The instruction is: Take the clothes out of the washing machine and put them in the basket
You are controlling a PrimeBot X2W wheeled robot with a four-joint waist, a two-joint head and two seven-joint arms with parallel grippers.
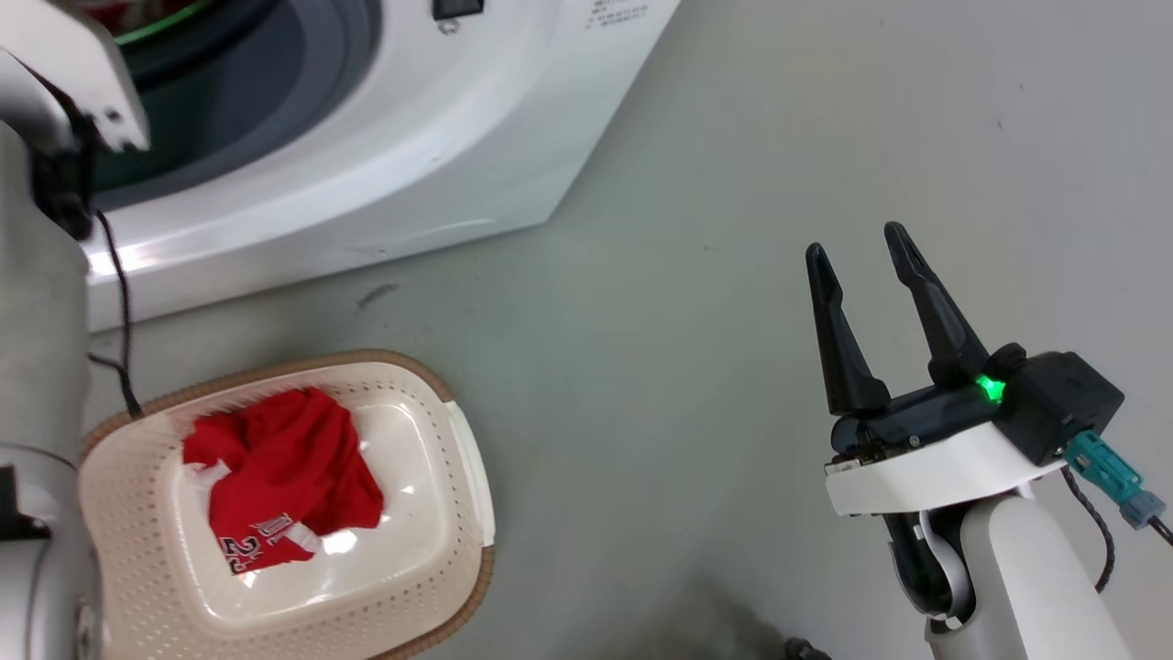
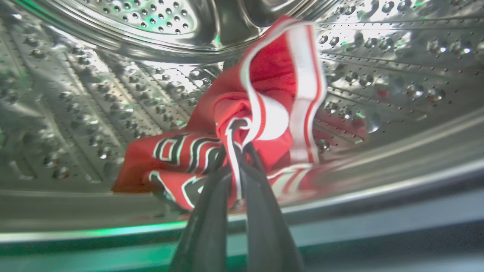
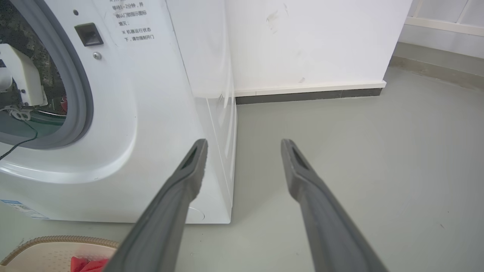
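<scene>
— Left jaws first: what have they got?

— They are clamped on a fold of the red garment (image 2: 264,94). Its white-striped trim is pinched between the two dark fingers (image 2: 206,226), inside the steel drum (image 2: 113,94) of the washing machine (image 1: 412,137).

— Where does the cloth lie from them?

— It rises in a loop just beyond the fingertips. The rest spreads to their left and beneath them, lying on the perforated drum wall with black-and-white lettering showing.

— And the right jaws?

— Spread wide, with nothing between them. They hang over the bare grey floor (image 1: 687,275) and touch nothing. A small green light (image 1: 988,389) glows at their base.

— Where is the machine from the right jaws?

— Its white front stands ahead of them and to their left. The grey rubber ring (image 3: 81,94) around the opening is further left, and the pale left arm (image 1: 37,321) passes in through it.

— The basket?

— The basket (image 1: 463,458) sits on the floor well to the left of the right jaws, in front of the machine and apart from it. A second red garment (image 1: 284,477) lies crumpled inside, white numbers facing up, on the half farther from the right jaws. In the right wrist view a corner of its woven-look rim, with a scrap of red, shows low beside the left finger.
</scene>
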